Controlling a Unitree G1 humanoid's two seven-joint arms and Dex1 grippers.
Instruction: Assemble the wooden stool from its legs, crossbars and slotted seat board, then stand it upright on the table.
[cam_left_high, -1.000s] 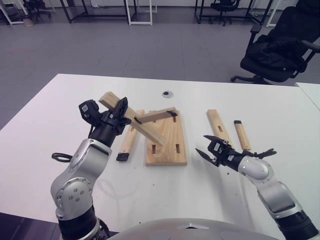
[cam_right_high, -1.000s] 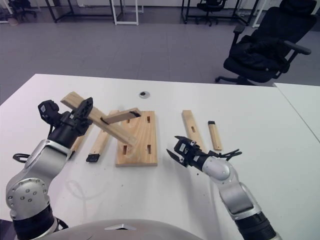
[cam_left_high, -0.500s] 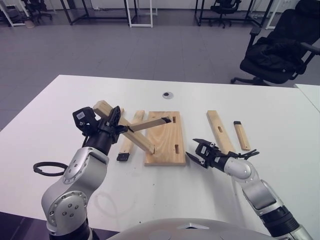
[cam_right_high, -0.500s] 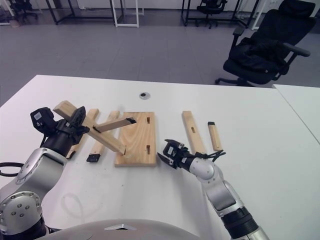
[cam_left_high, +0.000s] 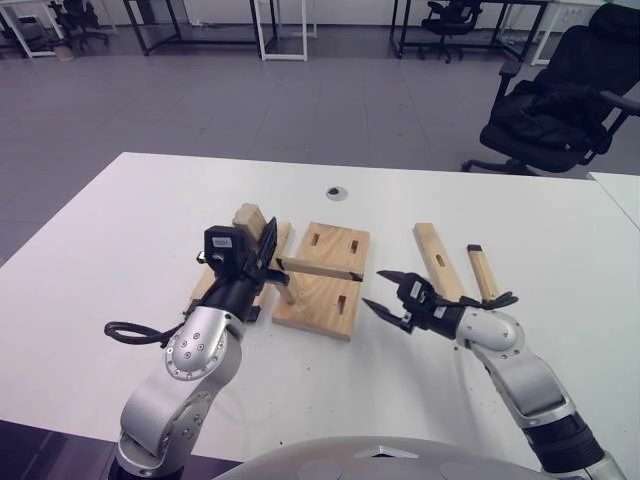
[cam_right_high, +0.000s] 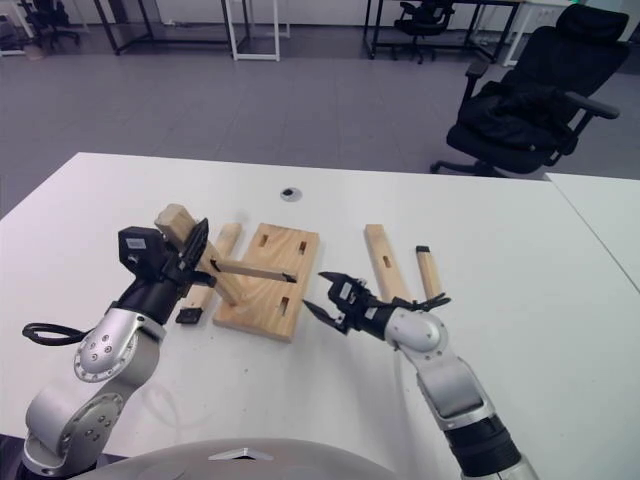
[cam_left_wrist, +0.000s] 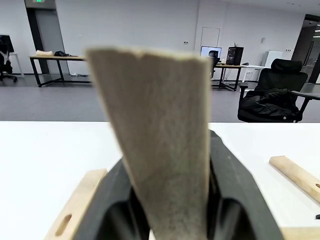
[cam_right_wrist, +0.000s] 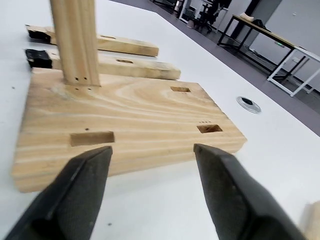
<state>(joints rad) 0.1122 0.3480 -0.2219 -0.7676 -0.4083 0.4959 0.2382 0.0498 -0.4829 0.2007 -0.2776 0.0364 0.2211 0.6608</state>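
Wooden leg (cam_left_high: 247, 216) aslant, top leftward, tight in left gripper (cam_left_high: 266, 250) jaws; right gripper (cam_left_high: 372, 288) jaws apart.

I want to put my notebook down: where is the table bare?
Bare: the far left of the table, the strip beyond the cable hole, the right side past the short crossbar. Crowded: around the seat board, with the left gripper holding a leg, loose legs beside it, the open right gripper.

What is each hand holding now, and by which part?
Left hand grips the leg by its upper part, below the top end. Right hand is open, holding nothing.
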